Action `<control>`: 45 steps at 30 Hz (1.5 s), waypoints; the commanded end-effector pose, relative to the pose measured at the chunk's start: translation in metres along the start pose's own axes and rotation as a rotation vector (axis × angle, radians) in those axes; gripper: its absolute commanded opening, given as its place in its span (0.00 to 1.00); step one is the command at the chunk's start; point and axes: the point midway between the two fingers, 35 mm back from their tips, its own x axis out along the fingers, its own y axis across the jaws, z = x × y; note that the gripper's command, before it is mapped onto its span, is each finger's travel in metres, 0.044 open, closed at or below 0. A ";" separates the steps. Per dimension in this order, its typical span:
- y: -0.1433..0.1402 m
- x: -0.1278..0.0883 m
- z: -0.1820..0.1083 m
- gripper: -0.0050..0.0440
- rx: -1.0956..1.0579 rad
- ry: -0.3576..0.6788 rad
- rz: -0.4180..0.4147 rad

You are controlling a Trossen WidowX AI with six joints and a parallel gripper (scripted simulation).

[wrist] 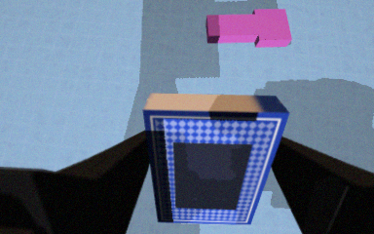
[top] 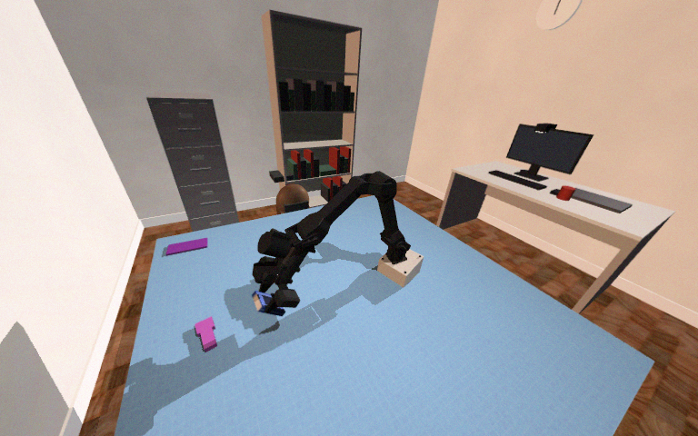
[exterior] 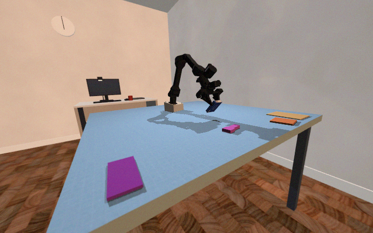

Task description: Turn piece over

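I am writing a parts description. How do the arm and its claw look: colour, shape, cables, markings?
The arm is matte black all over, built of blocky links with rounded joints, and rises from a small beige box base. The claw has two broad, flat black fingers. No cables, markings or sleeves show.

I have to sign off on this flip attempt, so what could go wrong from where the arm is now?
1. The claw grips the blue patterned piece tilted above the mat; released here, it would drop and tumble, a flick rather than a guided turn.
2. The patterned face points toward the wrist camera; set straight down, it may land facing up.
3. The pink block lies close ahead; a sliding piece might touch it.
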 end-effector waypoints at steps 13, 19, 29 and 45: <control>0.000 0.007 0.010 0.10 0.006 -0.147 -0.001; 0.000 0.009 0.014 0.10 0.009 -0.200 -0.001; 0.000 0.014 0.022 0.10 0.010 -0.307 -0.002; 0.001 0.020 0.037 0.10 0.014 -0.479 -0.001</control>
